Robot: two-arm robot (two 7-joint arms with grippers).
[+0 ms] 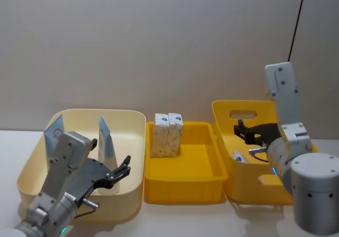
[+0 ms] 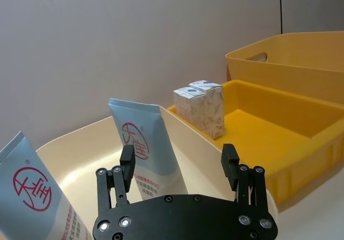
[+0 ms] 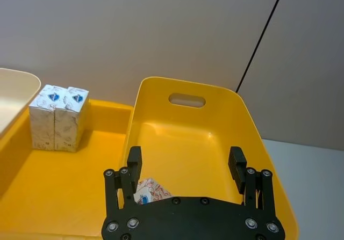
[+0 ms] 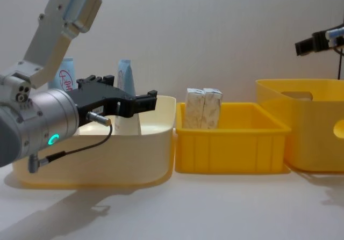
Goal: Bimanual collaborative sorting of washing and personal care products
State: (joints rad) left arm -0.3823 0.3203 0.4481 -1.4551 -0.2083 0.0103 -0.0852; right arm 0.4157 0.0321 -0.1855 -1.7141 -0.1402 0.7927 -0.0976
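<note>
Left gripper (image 2: pixel 179 158) hovers empty, jaws apart, over the cream bin (image 1: pixel 132 194) just left of the middle yellow tray (image 1: pixel 183 190). A squeeze tube (image 2: pixel 142 148) and a second tube (image 2: pixel 29 194) stand in that bin. Inside the tray, at its back left, two cartons (image 1: pixel 166 135) stand touching. Right of the tray, the right gripper (image 3: pixel 185 159) hangs spread and empty above the deep yellow bin (image 3: pixel 244 138), with one carton (image 3: pixel 149 190) lying on its floor.
</note>
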